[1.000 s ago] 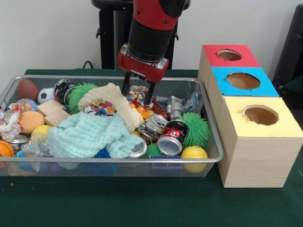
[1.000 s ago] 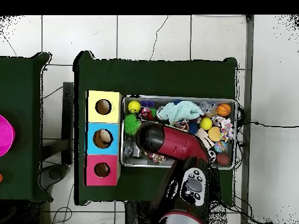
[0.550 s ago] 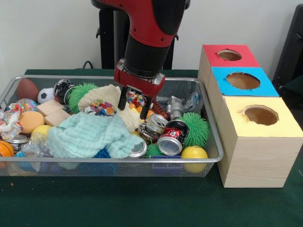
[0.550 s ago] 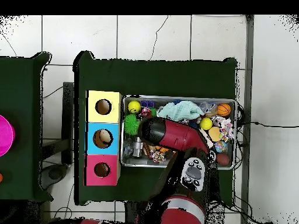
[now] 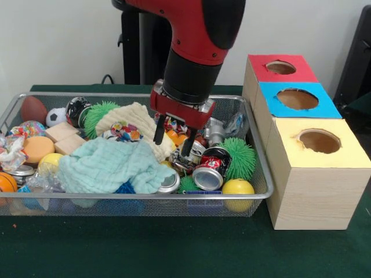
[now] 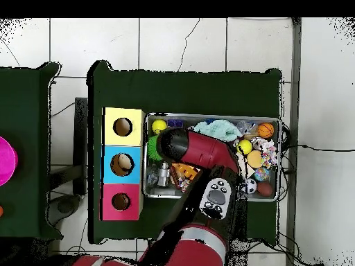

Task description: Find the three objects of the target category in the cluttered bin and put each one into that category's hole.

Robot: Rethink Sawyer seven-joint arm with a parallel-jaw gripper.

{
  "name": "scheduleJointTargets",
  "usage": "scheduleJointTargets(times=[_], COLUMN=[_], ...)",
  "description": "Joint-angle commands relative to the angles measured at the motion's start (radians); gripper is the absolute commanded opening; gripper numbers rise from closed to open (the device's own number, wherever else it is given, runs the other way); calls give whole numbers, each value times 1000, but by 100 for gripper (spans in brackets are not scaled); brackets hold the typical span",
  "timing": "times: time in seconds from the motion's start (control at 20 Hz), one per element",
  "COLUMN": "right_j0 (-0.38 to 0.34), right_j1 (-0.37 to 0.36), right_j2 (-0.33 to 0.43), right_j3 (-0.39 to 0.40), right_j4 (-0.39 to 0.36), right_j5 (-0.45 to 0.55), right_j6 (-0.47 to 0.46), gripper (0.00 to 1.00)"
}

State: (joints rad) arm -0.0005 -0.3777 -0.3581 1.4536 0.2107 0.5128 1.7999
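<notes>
Cans (image 5: pixel 210 168), cream cloth (image 5: pixel 139 124) and green spiky ball (image 5: pixel 239 157) crowd the wire bin (image 5: pixel 255 194), leaving no open gap.

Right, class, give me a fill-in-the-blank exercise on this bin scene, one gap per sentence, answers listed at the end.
1. The box nearest the camera in the front view has a ____ top.
2. The gripper hangs over the wire bin with its fingers ____.
3. The cloth draped at the bin's front is light ____.
4. The middle box has a ____ top.

Missing words: yellow; open; green; blue
</notes>
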Motion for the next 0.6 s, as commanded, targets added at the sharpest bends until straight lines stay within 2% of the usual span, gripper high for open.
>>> scheduleJointTargets(times=[0.05, 0.35, 0.6], right_j0=[33, 81, 79], right_j1=[61, 111, 185], right_j2=[7, -25, -18], right_j3=[-78, -132, -158], right_j4=[90, 144, 166], right_j5=[155, 180, 76], right_j6=[342, 398, 392], gripper=[100, 100, 100])
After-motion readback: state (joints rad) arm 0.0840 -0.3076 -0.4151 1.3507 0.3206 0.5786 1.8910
